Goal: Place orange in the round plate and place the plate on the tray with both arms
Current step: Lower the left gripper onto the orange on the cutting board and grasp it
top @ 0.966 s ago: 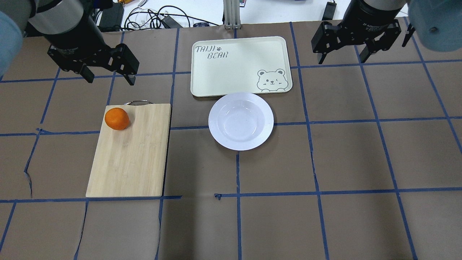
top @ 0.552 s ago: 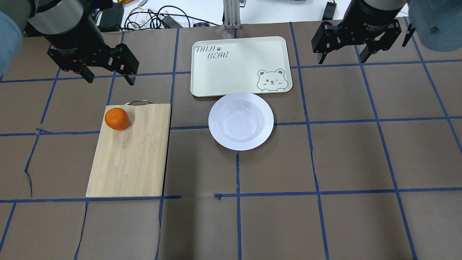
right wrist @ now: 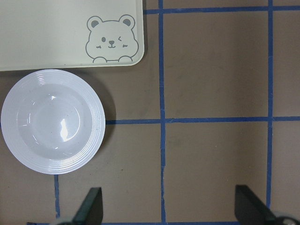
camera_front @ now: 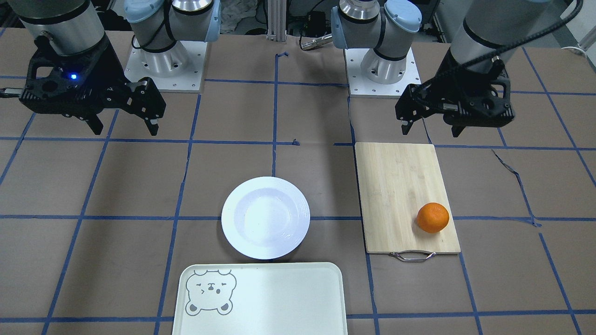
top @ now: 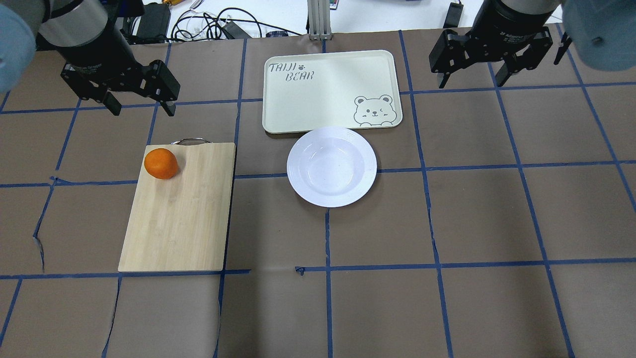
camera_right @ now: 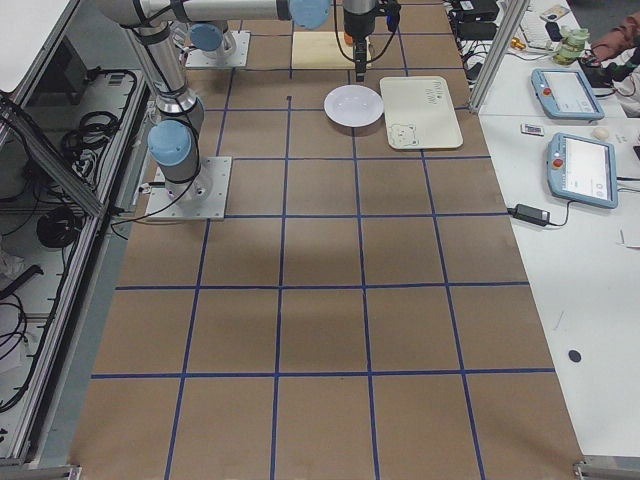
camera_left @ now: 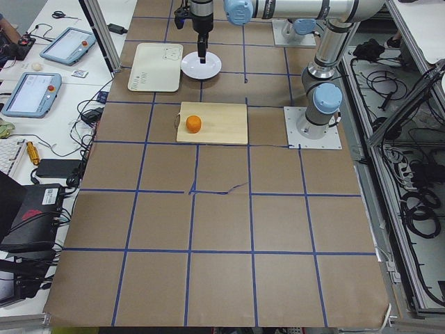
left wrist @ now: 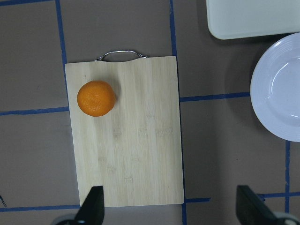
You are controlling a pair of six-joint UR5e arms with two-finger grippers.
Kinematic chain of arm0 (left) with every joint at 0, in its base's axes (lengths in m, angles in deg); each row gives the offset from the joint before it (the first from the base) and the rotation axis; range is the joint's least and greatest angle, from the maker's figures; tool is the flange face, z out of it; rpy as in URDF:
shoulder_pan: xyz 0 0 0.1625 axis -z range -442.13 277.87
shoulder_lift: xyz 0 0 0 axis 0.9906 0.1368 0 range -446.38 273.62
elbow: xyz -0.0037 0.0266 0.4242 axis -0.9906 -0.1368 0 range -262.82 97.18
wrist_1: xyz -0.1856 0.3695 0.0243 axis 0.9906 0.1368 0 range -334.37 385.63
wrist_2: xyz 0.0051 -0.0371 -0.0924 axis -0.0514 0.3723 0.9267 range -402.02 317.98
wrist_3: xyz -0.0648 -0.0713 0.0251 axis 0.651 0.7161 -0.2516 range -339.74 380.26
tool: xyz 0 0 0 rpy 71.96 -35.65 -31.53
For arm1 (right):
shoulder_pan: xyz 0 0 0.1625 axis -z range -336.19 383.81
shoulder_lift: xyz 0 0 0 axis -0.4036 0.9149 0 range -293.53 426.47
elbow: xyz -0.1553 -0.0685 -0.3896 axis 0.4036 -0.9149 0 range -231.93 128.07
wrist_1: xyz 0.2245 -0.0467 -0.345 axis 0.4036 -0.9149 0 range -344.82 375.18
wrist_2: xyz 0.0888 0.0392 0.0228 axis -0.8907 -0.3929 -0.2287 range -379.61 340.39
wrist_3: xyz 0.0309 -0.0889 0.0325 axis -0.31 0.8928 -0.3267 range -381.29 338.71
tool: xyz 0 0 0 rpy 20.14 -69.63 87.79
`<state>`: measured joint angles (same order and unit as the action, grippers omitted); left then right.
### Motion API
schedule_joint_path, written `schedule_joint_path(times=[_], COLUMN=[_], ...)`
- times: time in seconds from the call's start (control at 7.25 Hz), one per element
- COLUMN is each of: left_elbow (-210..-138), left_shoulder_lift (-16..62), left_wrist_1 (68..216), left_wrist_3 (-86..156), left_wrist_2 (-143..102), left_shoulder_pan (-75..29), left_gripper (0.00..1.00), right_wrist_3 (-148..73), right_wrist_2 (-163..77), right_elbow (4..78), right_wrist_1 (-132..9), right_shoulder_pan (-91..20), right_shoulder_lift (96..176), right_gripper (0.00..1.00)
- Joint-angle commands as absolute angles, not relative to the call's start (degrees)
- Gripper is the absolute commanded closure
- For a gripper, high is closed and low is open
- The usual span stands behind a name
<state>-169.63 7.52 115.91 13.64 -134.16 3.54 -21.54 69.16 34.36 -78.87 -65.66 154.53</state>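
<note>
The orange (top: 161, 163) (camera_front: 433, 217) (left wrist: 96, 98) lies on a bamboo cutting board, near its handle end. An empty white round plate (top: 332, 166) (camera_front: 265, 217) (right wrist: 52, 122) rests on the table, just in front of the cream tray (top: 328, 92) (camera_front: 270, 298) (right wrist: 56, 33) with the bear print. My left gripper (top: 141, 109) (camera_front: 430, 131) (left wrist: 171, 211) hangs open high above the table, over the board. High at the far right, well clear of the plate, my right gripper (top: 470, 81) (camera_front: 125, 131) (right wrist: 168, 211) is open too. Neither holds anything.
The bamboo cutting board (top: 179, 214) (camera_front: 400, 195) with a metal handle (top: 191, 141) lies left of the plate. Brown paper with blue tape lines covers the table. Cables and a metal post (top: 318, 20) stand past the far edge.
My left gripper has shifted a little to the left in the overhead view, still open. The right gripper, orange, plate and tray have not moved.
</note>
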Motion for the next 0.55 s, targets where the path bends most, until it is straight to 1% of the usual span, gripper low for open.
schedule_joint_path(times=[0.0, 0.14, 0.41], left_elbow=[-169.8, -169.8, -169.7], left_shoulder_lift=[16.0, 20.5, 27.3], left_wrist_1=[109.7, 104.5, 100.8], left_wrist_3=[12.9, 12.3, 10.6], left_wrist_2=[-136.1, -136.4, -136.7], left_shoulder_pan=[3.0, 2.0, -0.7], left_gripper=[0.0, 0.0, 0.0], right_wrist_3=[-21.7, -21.4, -21.4], right_wrist_2=[69.2, 69.2, 69.2], right_elbow=[34.4, 34.4, 34.4], right_wrist_1=[-78.9, -78.8, -78.7], right_shoulder_pan=[-65.7, -65.7, -65.7], right_shoulder_lift=[154.5, 154.5, 154.5], right_gripper=[0.0, 0.0, 0.0])
